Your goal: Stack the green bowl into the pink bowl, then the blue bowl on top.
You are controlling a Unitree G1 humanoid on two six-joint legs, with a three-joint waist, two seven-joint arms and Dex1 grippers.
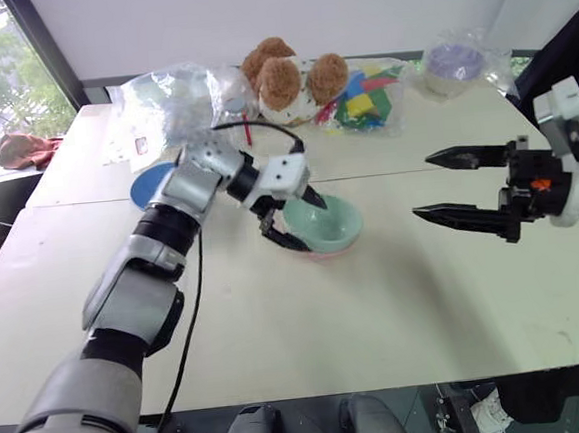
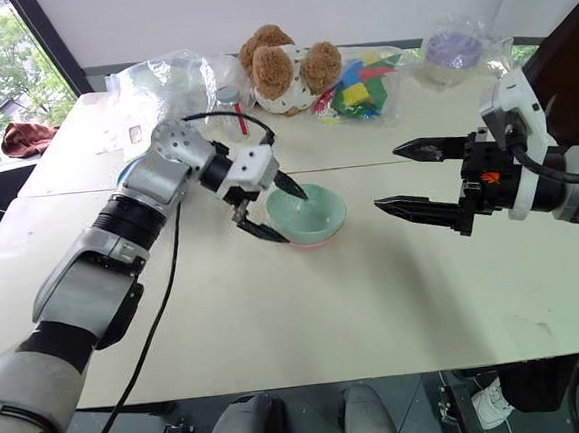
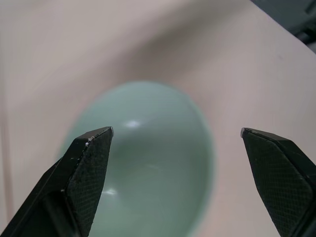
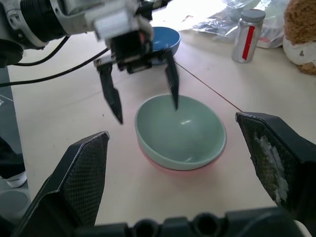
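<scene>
From the head views, a brown plush toy (image 2: 283,69) and crinkled clear plastic bags (image 2: 164,86) lie behind the smooth mint-green plastic bowl (image 2: 309,213), nested in the salmon-pink plastic bowl (image 4: 170,168) mid-tabletop (image 2: 307,315). The left hand (image 2: 269,210) straddles its rim, fingers apart. In the right wrist view, the sky-blue plastic bowl (image 4: 165,37) sits behind that arm, and the right hand (image 2: 407,179) hovers spread nearby.

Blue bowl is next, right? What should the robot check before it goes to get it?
1. Green bowl sits inside pink bowl: ok.
2. Left tool open and let go of the green bowl: ok.
3. Blue bowl on the table, upright: ok.
4. Right tool open, holding nothing: ok.
5. Clear way for the left tool to reach the blue bowl: cannot tell.
</scene>
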